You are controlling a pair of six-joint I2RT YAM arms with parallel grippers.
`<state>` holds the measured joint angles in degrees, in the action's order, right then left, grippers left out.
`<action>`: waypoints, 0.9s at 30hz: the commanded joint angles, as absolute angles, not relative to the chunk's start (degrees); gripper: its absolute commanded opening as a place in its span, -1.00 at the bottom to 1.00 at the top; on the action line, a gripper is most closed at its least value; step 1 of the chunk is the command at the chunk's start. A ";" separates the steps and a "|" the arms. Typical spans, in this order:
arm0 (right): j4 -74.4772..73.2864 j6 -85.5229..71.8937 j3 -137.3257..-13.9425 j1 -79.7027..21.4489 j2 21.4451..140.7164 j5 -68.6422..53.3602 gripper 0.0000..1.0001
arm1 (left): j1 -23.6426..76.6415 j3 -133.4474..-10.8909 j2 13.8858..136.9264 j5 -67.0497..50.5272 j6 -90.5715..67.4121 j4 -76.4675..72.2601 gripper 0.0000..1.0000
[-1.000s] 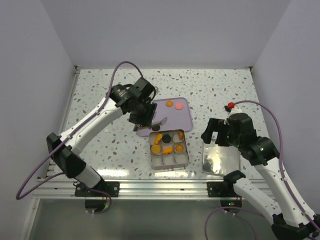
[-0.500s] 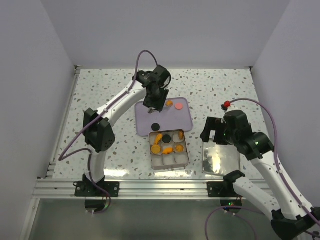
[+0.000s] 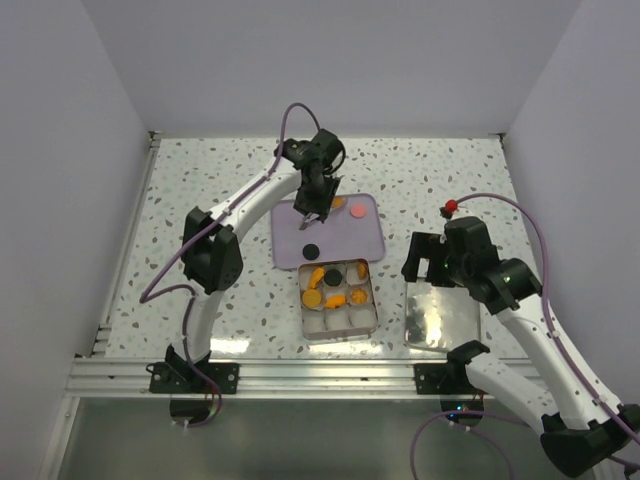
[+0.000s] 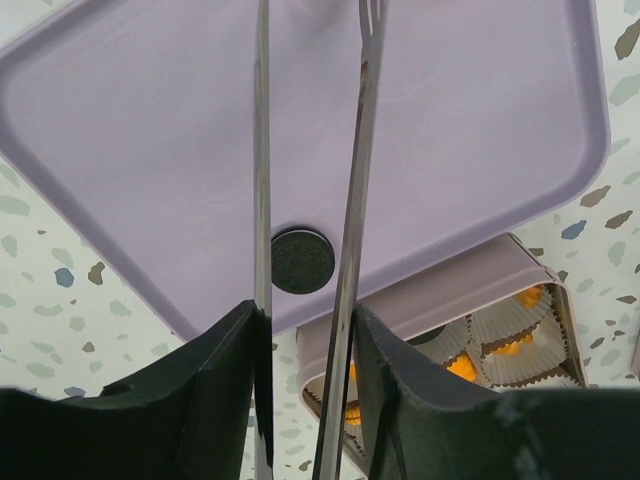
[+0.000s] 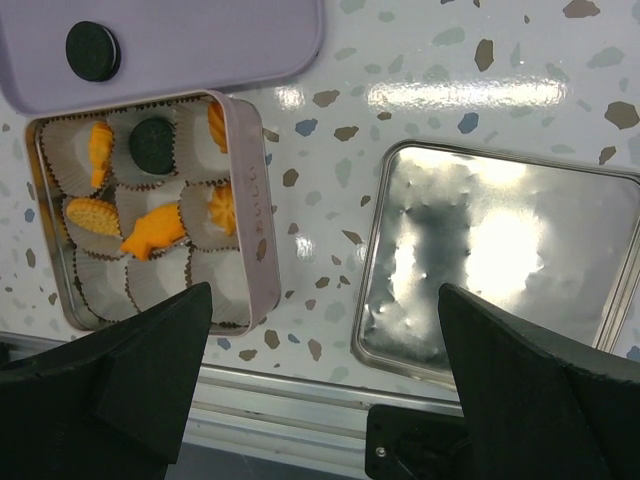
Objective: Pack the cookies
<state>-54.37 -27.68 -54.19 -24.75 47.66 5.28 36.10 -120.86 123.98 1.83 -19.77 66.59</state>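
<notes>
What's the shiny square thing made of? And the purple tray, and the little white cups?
The shiny silver square lid looks like thin metal: mirror-bright, with blurry reflections and tiny dimples. The flat purple rectangular tray seems plastic, smooth and matte, though painted metal is possible. The white crinkled cups look like pleated paper.

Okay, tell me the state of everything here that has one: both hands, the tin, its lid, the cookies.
Left hand: closed on the tweezers, above the tray.
Tweezers: prongs apart.
Right hand: open, empty.
Tin: open, partly filled, near row of cups empty.
Lid: off the tin, lying inside up.
Black cookie: loose on the tray, not packed.
</notes>
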 commanded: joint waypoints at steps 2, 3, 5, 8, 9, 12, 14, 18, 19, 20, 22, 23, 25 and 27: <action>-52.38 -26.63 -55.37 -24.96 47.90 6.94 0.97 | 35.24 -122.52 124.10 0.88 -18.11 64.78 -0.13; -52.30 -26.54 -55.37 -25.05 47.90 6.94 0.97 | 35.16 -122.26 124.10 0.79 -18.02 64.78 -0.21; -52.29 -26.54 -55.28 -25.05 47.81 6.94 0.97 | 35.16 -122.26 124.36 0.70 -18.11 64.69 -0.29; -52.21 -26.46 -55.46 -25.05 47.81 6.86 0.97 | 35.16 -123.04 124.37 0.26 -18.46 64.95 -0.38; -52.29 -26.37 -55.46 -25.05 47.73 6.77 0.97 | 35.16 -123.39 124.19 0.26 -18.81 65.13 -0.39; -52.12 -26.46 -55.37 -25.05 47.46 6.50 0.97 | 35.16 -125.33 123.23 0.26 -18.90 66.35 -0.40; -52.03 -26.46 -55.37 -25.05 47.29 6.24 0.97 | 34.98 -126.82 121.91 0.26 -18.90 67.14 -0.41; -51.59 -26.37 -55.28 -25.05 47.29 5.54 0.97 | 35.07 -127.18 116.65 -4.04 -17.93 67.68 -0.43; -51.59 -26.37 -55.37 -25.05 47.29 5.45 0.97 | 34.98 -126.92 115.50 -4.56 -17.76 67.68 -0.43; -51.50 -26.45 -55.55 -25.05 47.29 5.45 0.97 | 35.07 -125.52 114.27 -6.05 -17.49 67.59 -0.43; -51.59 -26.46 -55.72 -25.05 47.29 5.54 0.97 | 34.98 -123.50 110.32 -7.20 -17.40 67.15 -0.42; -51.68 -26.28 -56.07 -25.05 47.29 5.89 0.97 | 34.98 -120.96 109.00 -7.90 -17.49 66.97 -0.42; -51.77 -26.11 -56.42 -25.05 47.37 6.50 0.97 | 35.15 -118.40 105.22 -11.32 -17.32 66.53 -0.42; -52.12 -25.84 -57.30 -24.96 47.55 7.47 0.97 | 35.86 -114.80 101.10 -13.27 -17.23 66.10 -0.42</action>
<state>-53.45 -26.89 -54.37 -24.75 47.72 5.50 35.51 -117.71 108.14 -7.86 -18.41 67.09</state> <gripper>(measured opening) 0.986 0.399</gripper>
